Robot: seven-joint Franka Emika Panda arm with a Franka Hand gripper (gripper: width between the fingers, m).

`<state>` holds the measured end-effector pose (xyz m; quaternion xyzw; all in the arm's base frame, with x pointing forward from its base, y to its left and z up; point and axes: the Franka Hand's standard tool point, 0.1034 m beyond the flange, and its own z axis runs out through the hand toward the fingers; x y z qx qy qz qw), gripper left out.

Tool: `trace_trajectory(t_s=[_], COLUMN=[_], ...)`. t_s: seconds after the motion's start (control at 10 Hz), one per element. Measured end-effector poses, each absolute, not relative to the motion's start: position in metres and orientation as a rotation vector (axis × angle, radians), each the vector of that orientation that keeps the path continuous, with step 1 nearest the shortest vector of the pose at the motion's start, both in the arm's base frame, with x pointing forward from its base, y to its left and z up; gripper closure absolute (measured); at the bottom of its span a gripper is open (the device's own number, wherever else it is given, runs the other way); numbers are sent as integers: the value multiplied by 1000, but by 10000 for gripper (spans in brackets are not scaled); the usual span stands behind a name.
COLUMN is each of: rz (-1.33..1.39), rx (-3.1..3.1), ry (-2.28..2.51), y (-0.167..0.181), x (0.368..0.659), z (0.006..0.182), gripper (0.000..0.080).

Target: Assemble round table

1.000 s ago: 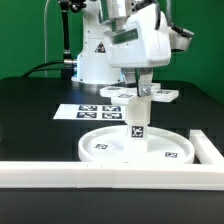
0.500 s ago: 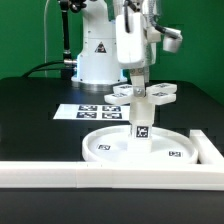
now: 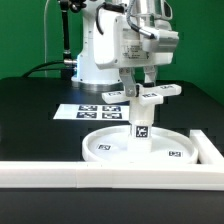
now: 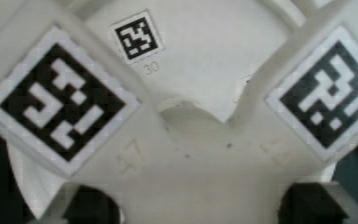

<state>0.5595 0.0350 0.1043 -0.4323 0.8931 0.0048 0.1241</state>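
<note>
Since the earlier frame the wrist has turned again above the leg, and the arm's white body now faces more to the exterior view's right, while the round parts below have not shifted. From where I stand, the gripper (image 3: 141, 93) is closed to about half open at the top of the short thick cylinder leg (image 3: 141, 118), which stands upright in the middle of the wide rimmed round disc (image 3: 140, 147); the wrist view shows only tags on a white surface and two dark fingertips (image 4: 87, 205), so the hold itself I judge from the exterior view. The cross-shaped base piece (image 3: 155, 94) sits on top of the leg, up at the gripper. The disc rests against the long white border wall (image 3: 110, 171) on the near side. I think the step in hand is screwing the cross-shaped piece onto the leg. The next move probably calls for letting go, turning the wrist back and gripping again, with the leg kept straight.
</note>
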Motion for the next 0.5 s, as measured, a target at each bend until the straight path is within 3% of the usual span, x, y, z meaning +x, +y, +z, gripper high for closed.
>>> trace_trajectory(t_s=[0.3, 0.5], rz=[25, 50], rx=[-1237, -1349], ry=[2605, 2536], y=[34, 29], x=[560, 560], z=[104, 112], gripper=[354, 181])
